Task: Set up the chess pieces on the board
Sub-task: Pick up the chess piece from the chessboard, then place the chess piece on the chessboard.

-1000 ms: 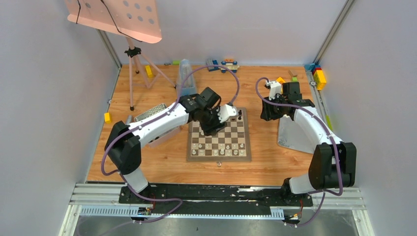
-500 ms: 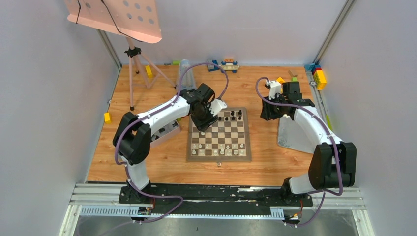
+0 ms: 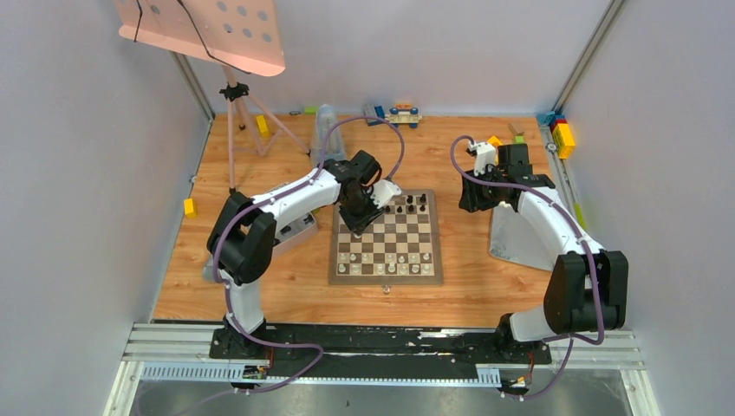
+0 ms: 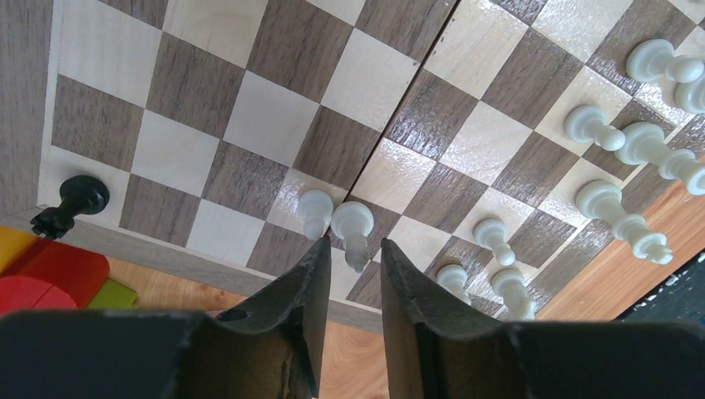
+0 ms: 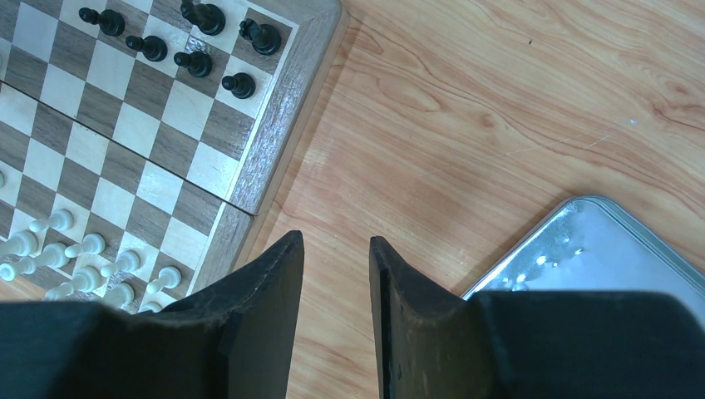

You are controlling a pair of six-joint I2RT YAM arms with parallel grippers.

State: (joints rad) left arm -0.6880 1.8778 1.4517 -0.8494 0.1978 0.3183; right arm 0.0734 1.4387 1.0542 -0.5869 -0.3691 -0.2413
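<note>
Board (image 3: 386, 238) roughly half set: white pieces (image 3: 386, 258) filled the near rows, black pieces (image 5: 195, 60) only the far right corner plus one in the far left corner. Left hand (image 4: 353, 258) narrow around a white bishop (image 4: 352, 220), grip uncertain. Right hand (image 5: 337, 249) part-open, empty, over tabletop (image 5: 465, 108) beside board.

Left arm (image 3: 295, 198), right arm (image 3: 544, 221): long links clad in white shells, joints housed in black blocks. Purple cable (image 3: 452, 156) looped loosely along each arm and led down to base. Both bases bolted to black base plate (image 3: 381, 340), seen at 6 o'clock in top view. Left claw (image 4: 353, 246), right claw (image 5: 334, 241): two matte black fingers each, flat inner faces, edges scuffed grey.
</note>
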